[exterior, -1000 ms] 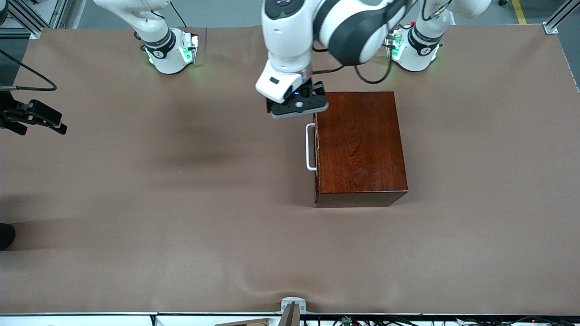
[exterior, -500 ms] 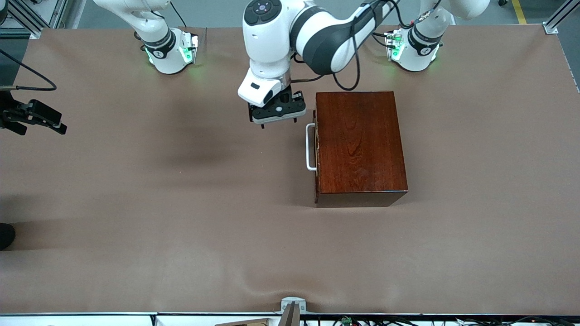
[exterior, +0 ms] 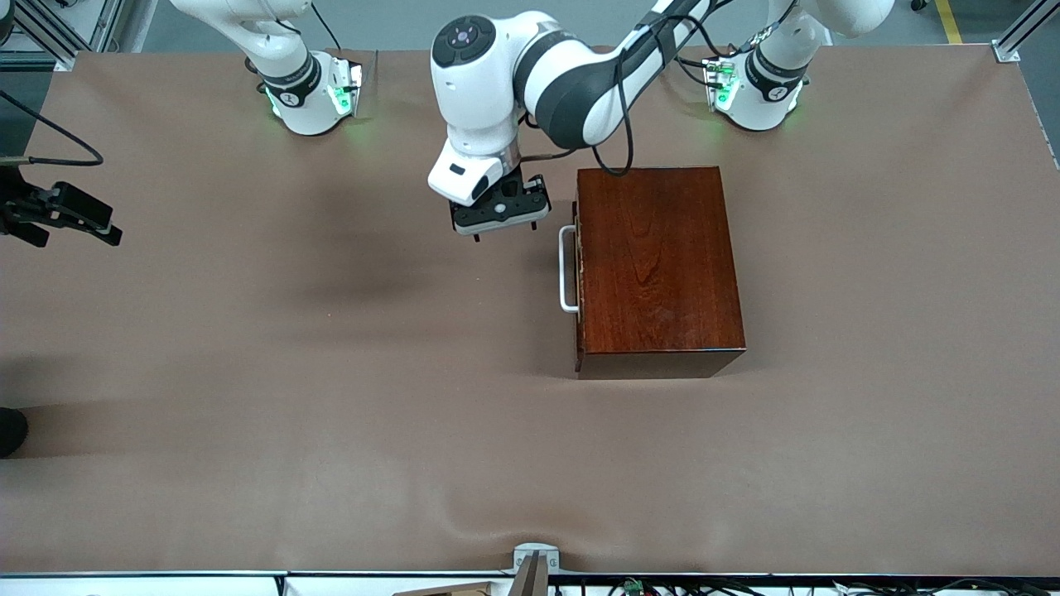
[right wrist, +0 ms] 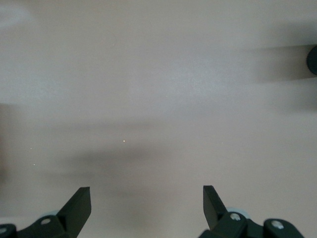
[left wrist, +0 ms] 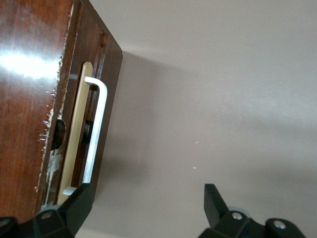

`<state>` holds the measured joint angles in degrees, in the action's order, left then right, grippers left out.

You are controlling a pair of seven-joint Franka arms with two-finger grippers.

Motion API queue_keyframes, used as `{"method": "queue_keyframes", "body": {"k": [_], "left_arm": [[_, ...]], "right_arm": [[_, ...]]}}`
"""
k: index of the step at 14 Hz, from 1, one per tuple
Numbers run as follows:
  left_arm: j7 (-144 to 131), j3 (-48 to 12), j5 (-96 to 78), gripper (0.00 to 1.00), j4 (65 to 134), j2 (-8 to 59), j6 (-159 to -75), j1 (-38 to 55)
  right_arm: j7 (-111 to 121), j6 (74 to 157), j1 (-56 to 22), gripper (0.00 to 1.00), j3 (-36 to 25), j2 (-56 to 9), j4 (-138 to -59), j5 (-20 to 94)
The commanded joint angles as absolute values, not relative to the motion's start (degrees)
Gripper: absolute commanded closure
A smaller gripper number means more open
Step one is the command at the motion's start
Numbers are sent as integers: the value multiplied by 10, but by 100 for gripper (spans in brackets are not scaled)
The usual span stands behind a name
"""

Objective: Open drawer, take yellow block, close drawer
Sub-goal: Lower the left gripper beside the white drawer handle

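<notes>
Brown table [exterior: 248, 372] — left pincer [exterior: 499, 220] agape, empty, beside drawer [exterior: 579, 273] handle [exterior: 566, 270]; right pincer [right wrist: 146, 208] agape, waiting.

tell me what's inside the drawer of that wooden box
Nothing inside shows: the drawer is shut in the wooden box, with only its light-wood front and white handle visible. No yellow block is visible. The left gripper hangs open over bare table beside the handle.
</notes>
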<state>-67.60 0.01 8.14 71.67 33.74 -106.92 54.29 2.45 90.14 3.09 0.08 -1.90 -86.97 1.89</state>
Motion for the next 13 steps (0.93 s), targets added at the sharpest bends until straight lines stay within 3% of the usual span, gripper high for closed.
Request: {"method": "queue_keyframes", "body": {"k": [1,13], "left_arm": [[-676,5,98,0,700,357,-1068,550],[-673,4,115,0,703,385,-1051,547]], "right_arm": [[31,899,44,0,9,-15,-867,28],[31,899,44,0,9,-15,-867,28]]}}
